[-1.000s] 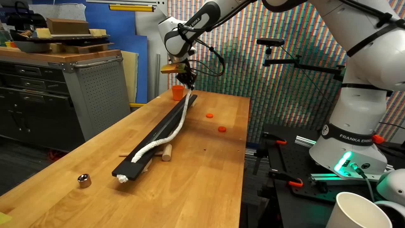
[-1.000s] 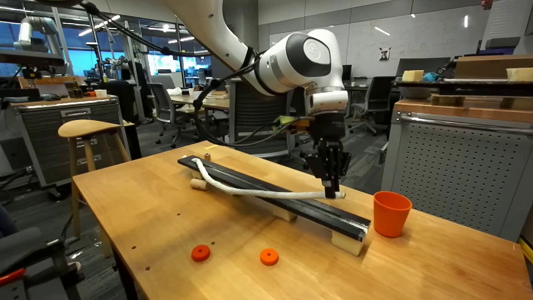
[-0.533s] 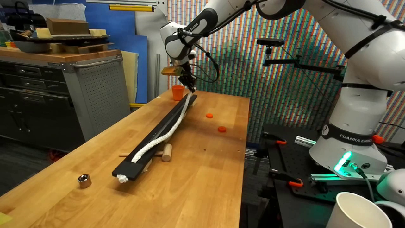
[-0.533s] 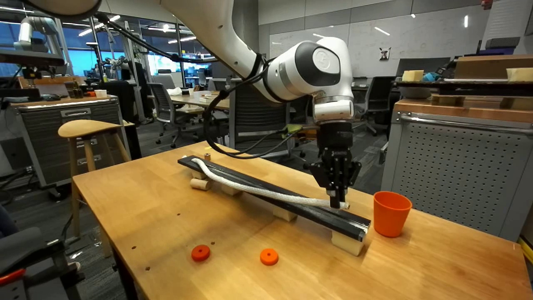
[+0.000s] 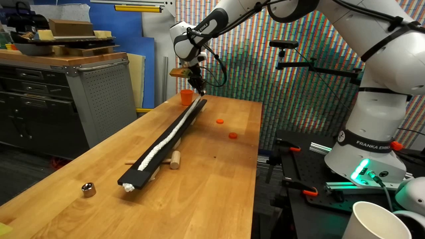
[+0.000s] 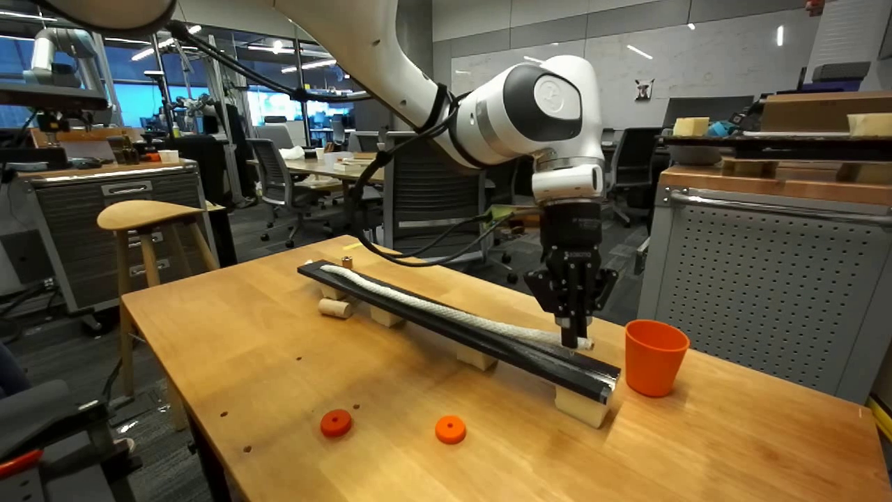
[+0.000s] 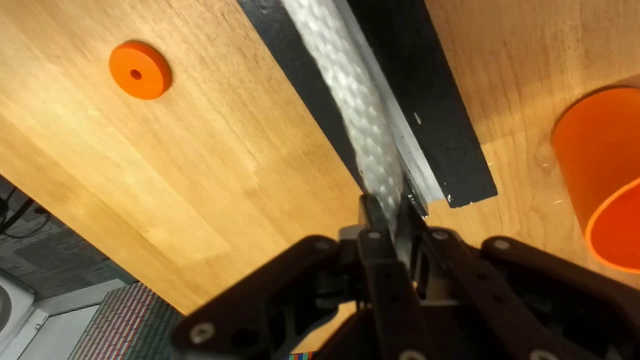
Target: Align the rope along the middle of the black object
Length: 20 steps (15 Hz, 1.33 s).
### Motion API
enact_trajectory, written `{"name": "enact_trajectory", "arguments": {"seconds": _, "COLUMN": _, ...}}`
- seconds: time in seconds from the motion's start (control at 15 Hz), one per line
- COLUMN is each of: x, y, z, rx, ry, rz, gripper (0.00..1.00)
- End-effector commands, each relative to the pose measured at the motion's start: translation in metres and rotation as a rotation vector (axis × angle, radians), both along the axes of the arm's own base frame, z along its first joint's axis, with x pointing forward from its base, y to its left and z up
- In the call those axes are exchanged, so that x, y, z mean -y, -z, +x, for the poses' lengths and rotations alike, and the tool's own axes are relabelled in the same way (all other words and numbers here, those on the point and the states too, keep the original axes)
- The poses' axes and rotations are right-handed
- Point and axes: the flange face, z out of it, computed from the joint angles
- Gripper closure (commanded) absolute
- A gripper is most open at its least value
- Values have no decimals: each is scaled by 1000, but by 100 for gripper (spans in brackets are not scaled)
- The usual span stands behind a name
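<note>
The white rope [image 6: 446, 310] runs lengthwise over the black bar [image 6: 578, 376], fairly straight. It also shows on the bar in an exterior view [image 5: 167, 138], where its white tip [image 5: 128, 187] sticks out at the bar's near end. My gripper [image 6: 574, 340] is shut on the rope close to its other end, a little above the bar and short of the end beside the cup. In the wrist view the rope [image 7: 357, 100] rises into my fingertips [image 7: 387, 212], to the left of the bar's pale central groove [image 7: 412, 150]. The rope end behind the fingers is mostly hidden there.
An orange cup [image 6: 655, 359] stands close to the bar's end near my gripper. Pale blocks [image 6: 582, 406] hold the bar off the table. Two orange discs [image 6: 451, 429] [image 6: 336, 423] lie beside it. A wooden mallet [image 5: 175, 160] lies under the bar, and a metal nut [image 5: 88, 189] stands nearby.
My gripper has moved lower and toward the bar's cup end and far side, still holding the rope. The rope, which bowed out past the bar's edge on the disc side, is now straighter and over the bar.
</note>
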Motion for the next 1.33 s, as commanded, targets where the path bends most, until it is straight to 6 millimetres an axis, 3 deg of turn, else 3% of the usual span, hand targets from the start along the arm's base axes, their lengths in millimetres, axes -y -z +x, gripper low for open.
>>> {"name": "enact_trajectory", "arguments": {"seconds": 0.0, "x": 3, "y": 9, "z": 7, "rx": -11, "ry": 25, "rz": 4, "gripper": 97}}
{"name": "enact_trajectory", "arguments": {"seconds": 0.47, "x": -8, "y": 38, "z": 11, "rx": -37, "ry": -16, "rz": 3, "gripper": 97}}
{"name": "enact_trajectory", "arguments": {"seconds": 1.27, "x": -11, "y": 47, "z": 22, "rx": -65, "ry": -169, "rz": -143, "gripper": 97}}
